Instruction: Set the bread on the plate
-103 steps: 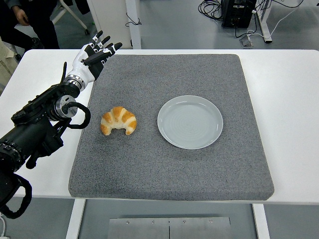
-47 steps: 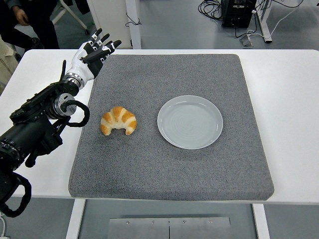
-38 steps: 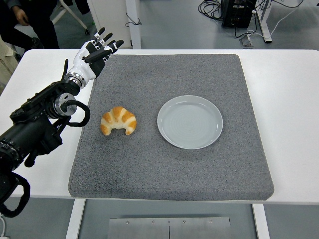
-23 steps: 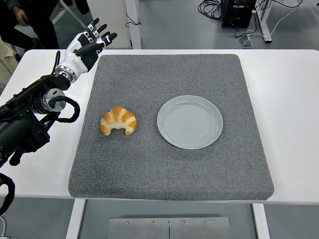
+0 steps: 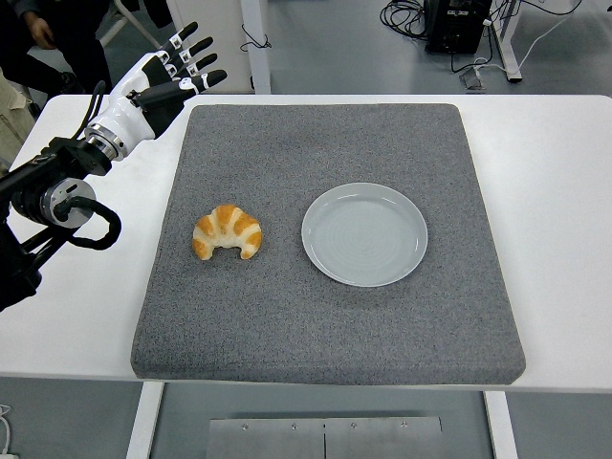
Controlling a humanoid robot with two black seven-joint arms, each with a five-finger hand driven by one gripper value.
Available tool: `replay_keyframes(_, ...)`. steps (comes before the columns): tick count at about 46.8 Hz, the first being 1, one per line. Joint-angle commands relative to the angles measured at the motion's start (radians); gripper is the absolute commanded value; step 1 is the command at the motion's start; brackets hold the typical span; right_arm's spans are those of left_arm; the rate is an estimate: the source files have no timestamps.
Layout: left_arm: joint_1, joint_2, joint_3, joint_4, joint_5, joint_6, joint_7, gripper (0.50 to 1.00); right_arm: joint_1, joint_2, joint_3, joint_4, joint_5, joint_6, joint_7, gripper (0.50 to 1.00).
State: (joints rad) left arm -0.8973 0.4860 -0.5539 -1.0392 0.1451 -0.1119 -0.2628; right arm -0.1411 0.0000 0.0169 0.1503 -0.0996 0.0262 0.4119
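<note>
A golden croissant (image 5: pixel 228 232) lies on the grey mat (image 5: pixel 325 316), left of centre. To its right, a small gap away, sits an empty pale grey plate (image 5: pixel 364 233). My left hand (image 5: pixel 170 73) hovers over the table's far left corner, well behind and left of the croissant, fingers spread and holding nothing. The black left arm (image 5: pixel 53 191) runs in from the left edge. My right arm is out of view.
The white table (image 5: pixel 564 210) extends beyond the mat on both sides. A person in dark clothes (image 5: pixel 48 38) stands at the top left, past the table. Cables and a dark box (image 5: pixel 457 24) lie on the floor behind.
My left hand has drawn back to the left and away from the mat, rising toward the far left corner. The croissant and plate have stayed put.
</note>
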Motion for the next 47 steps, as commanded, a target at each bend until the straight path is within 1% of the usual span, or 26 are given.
replay_keyframes(1,0.001,0.035,0.002,-0.057,0.021,0.001,-0.001,0.977,0.0,0.0,0.0,0.0,0.0,0.001,-0.001,1.0)
replay_keyframes(7,0.011,0.094,0.005,-0.14,0.063,0.005,-0.001,0.977,0.0,0.0,0.0,0.0,0.001,0.0,-0.001,1.0)
replay_keyframes(13,0.026,0.131,0.005,-0.209,0.172,0.024,-0.001,0.977,0.0,0.0,0.0,0.0,0.0,0.0,-0.001,1.0)
replay_keyframes(21,0.041,0.148,0.034,-0.259,0.34,0.095,0.001,0.977,0.0,0.0,0.0,0.0,0.0,0.0,-0.001,1.0)
replay_keyframes(28,0.041,0.187,0.092,-0.297,0.477,0.195,0.005,0.977,0.0,0.0,0.0,0.0,0.0,0.0,0.001,1.0)
replay_keyframes(31,0.041,0.209,0.098,-0.335,0.534,0.224,0.011,0.977,0.0,0.0,0.0,0.0,0.0,0.001,0.001,1.0)
replay_keyframes(37,0.044,0.258,0.104,-0.407,0.579,0.238,0.014,0.977,0.0,0.0,0.0,0.0,0.0,0.0,0.001,1.0)
replay_keyframes(42,0.044,0.293,0.112,-0.433,0.623,0.238,0.031,0.977,0.0,0.0,0.0,0.0,0.0,0.001,-0.001,1.0)
replay_keyframes(47,0.05,0.318,0.114,-0.455,0.702,0.233,0.048,0.977,0.0,0.0,0.0,0.0,0.001,0.0,0.001,1.0)
